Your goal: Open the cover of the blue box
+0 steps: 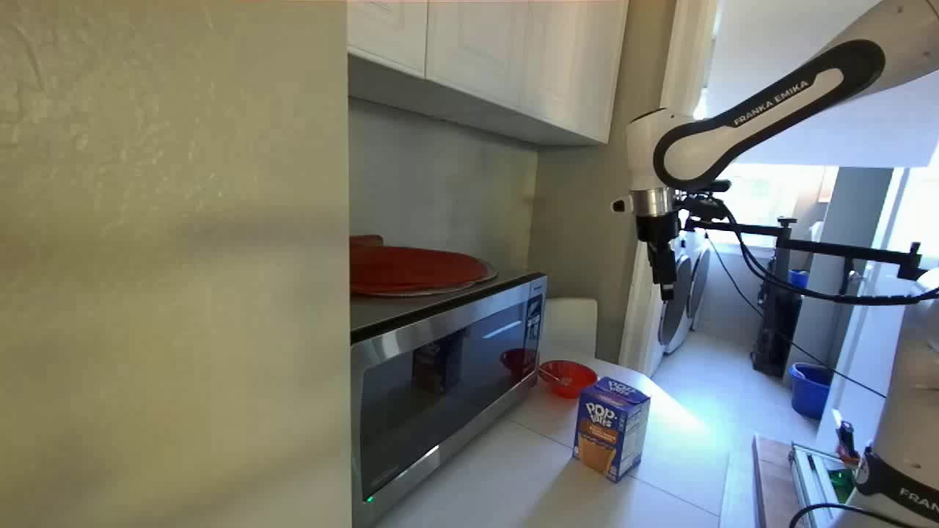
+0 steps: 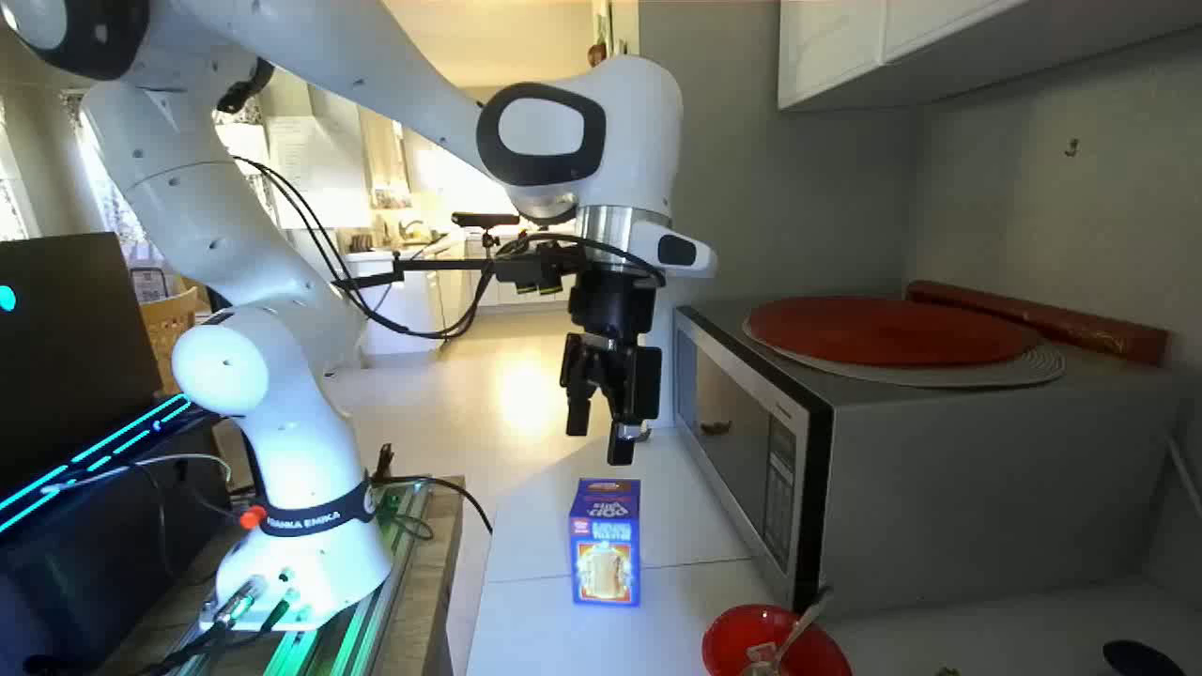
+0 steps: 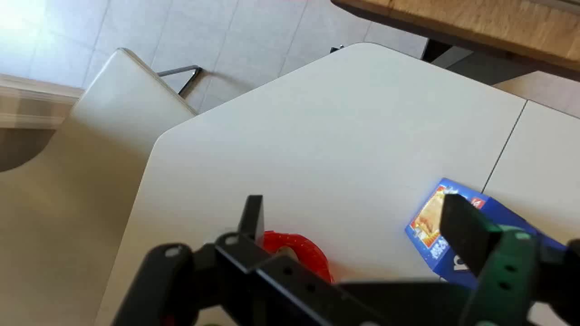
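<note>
Your gripper (image 2: 599, 439), one: parted wide, holding nothing. Blue box (image 2: 606, 561), upright, well below it, off-centre; cover (image 2: 608, 499) on top, seemingly closed. You should align above the cover, descend slowly, catch its edge and lift without crushing the card.

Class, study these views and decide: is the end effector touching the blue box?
Apart. In an exterior view, the end effector hangs higher than the blue box, with a wide gap showing between its lower end and the box's top.
</note>
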